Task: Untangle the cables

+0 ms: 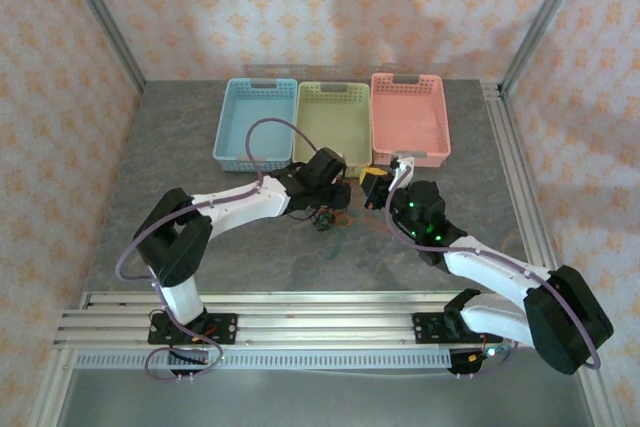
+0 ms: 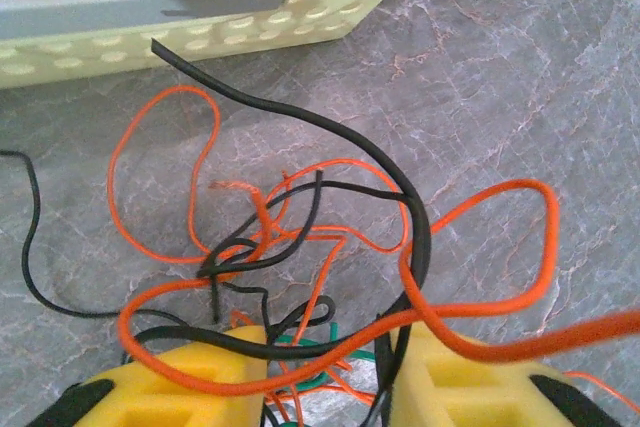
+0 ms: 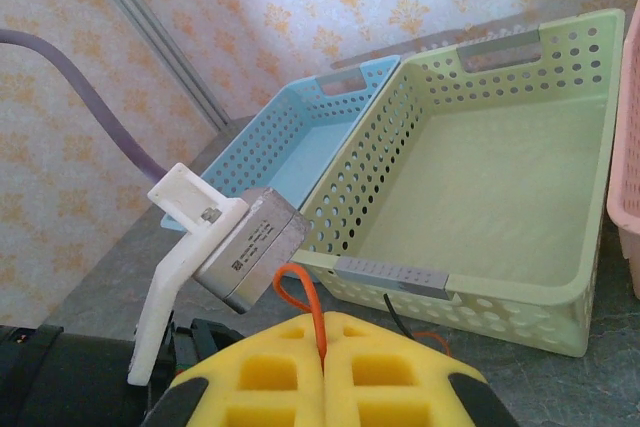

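Lying on the grey table (image 1: 200, 147) just in front of the green basket (image 1: 334, 86), the cables (image 1: 330, 219) form a small clump between the two grippers (from above it has no clear long axis). The left wrist view resolves the strands. A thick black wire (image 2: 300, 117) has its free end pointing up-left at the basket wall, runs diagonally down-right, then bends down into the gap between the yellow fingers (image 2: 190, 387). A thick orange wire (image 2: 480, 302) sweeps left to right in broad loops, and thinner orange and black strands knot at the middle. The left gripper (image 2: 330, 387) stands partly open, with strands passing loosely through the gap. The right gripper (image 3: 322, 347) has its pads pressed together on an orange strand (image 3: 300, 292), which rises from the seam in a small loop. Its wrist view also takes in the blue basket (image 3: 290, 147).
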`<action>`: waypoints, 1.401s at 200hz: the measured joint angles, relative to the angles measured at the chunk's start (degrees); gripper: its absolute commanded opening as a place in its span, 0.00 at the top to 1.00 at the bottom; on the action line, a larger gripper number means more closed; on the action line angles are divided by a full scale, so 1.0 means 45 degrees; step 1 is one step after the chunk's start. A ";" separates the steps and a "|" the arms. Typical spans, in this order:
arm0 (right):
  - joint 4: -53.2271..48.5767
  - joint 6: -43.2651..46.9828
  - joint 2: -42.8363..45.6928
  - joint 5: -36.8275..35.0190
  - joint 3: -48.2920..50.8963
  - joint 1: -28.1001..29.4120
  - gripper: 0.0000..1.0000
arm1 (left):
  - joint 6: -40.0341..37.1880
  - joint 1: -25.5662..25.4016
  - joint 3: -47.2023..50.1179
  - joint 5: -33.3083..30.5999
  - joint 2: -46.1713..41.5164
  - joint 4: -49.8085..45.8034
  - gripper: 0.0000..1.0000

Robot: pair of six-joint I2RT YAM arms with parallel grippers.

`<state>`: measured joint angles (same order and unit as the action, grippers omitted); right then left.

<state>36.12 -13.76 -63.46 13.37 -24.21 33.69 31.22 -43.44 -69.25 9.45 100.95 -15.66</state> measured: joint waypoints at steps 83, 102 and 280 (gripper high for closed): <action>-0.0175 0.0053 0.0189 -0.0695 0.0000 -0.0005 1.00 | -0.0534 -0.0010 0.0733 -0.0457 -0.1389 -0.0379 1.00; -0.0359 0.0073 0.0529 -0.1462 0.0000 -0.0005 1.00 | -0.0962 -0.0010 0.0952 -0.0651 -0.2254 -0.0733 1.00; -0.1404 -0.0432 0.1792 -0.8029 0.0806 -0.0427 1.00 | -0.0704 0.1549 0.4201 -0.4677 -0.8218 -0.1190 1.00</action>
<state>29.80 -15.70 -55.40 -22.76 -20.58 31.77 28.05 -36.47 -50.35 -11.60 63.96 -21.02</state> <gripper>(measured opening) 0.046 0.043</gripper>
